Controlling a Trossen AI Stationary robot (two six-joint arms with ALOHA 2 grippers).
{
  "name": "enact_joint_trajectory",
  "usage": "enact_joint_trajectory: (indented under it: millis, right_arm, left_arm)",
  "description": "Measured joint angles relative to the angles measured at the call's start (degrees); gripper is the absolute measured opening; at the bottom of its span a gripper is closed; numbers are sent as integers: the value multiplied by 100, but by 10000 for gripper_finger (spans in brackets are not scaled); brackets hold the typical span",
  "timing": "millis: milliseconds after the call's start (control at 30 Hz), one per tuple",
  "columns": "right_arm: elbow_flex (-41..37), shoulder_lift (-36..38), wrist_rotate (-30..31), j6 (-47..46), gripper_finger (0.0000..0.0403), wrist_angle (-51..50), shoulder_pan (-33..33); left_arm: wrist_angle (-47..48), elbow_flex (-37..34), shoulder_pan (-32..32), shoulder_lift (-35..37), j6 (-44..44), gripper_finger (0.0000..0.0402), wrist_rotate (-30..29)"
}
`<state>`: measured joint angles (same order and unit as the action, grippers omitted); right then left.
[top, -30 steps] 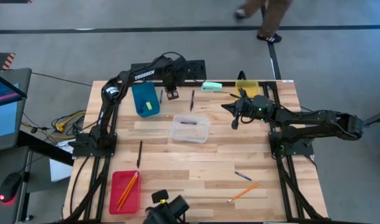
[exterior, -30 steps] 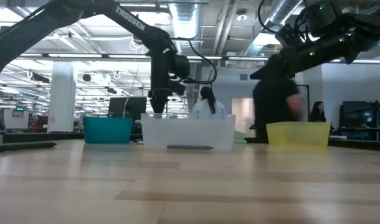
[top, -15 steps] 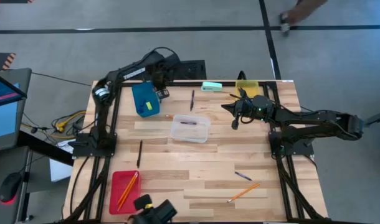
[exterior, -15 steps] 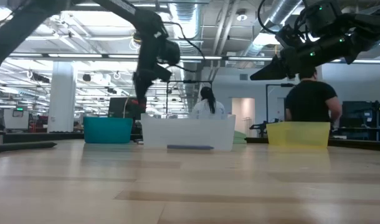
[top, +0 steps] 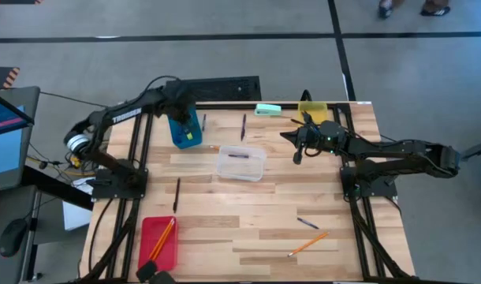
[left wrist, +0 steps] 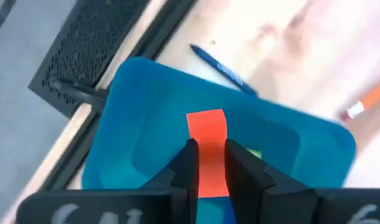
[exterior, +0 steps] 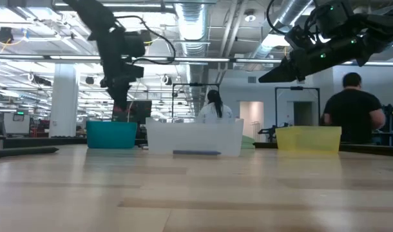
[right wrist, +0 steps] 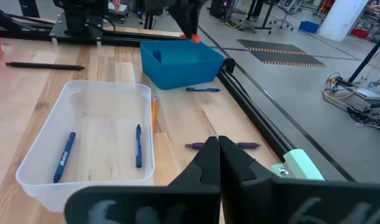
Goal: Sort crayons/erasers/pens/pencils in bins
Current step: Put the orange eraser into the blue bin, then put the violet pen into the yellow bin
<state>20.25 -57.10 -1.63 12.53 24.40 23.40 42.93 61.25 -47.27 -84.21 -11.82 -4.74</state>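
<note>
While the left gripper (left wrist: 209,165) hangs directly over the blue bin (left wrist: 146,124), its fingers pinch an orange-red eraser (left wrist: 207,146), a grip plain only in the left wrist view; from overhead the arm hides it. Farther off, the right gripper (top: 297,156), fingers pressed together and empty, hovers between the clear bin (top: 240,162) and yellow bin (top: 312,109).

We see a pale wooden table (top: 248,213) of smooth planks with a soft sheen. At upper left, the blue bin (left wrist: 146,118) looks like smooth, opaque plastic; at centre, the clear bin (right wrist: 90,124) is see-through and faintly glossy. The orange-red eraser (left wrist: 207,134) looks matt. The left gripper (left wrist: 207,165) fingers appear matt black.
</note>
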Motion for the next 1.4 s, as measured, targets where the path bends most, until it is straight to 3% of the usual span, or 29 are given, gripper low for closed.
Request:
enact_joint_trajectory:
  millis: [200, 633, 800, 1100, 1300, 1400]
  right_arm:
    - [0, 0, 0, 0, 8, 118, 0]
    - [0, 2, 0, -3, 8, 139, -7]
    - [0, 2, 0, -4, 8, 136, -7]
    - [0, 2, 2, -2, 8, 63, -13]
    - [0, 2, 2, -39, 8, -43, -11]
    - [0, 2, 2, -188, 8, -92, -11]
  left_arm:
    - [-711, -625, -224, 3, 257, 50, -11]
    - [-1151, -640, -373, -977, 182, 50, 57]
    - [-1192, -640, -373, -917, 186, 63, 18]
    - [-901, -638, -362, -894, -25, 132, -148]
    - [-765, -638, -305, -615, -136, 134, -265]
    - [-532, -638, -222, -323, -356, 111, 70]
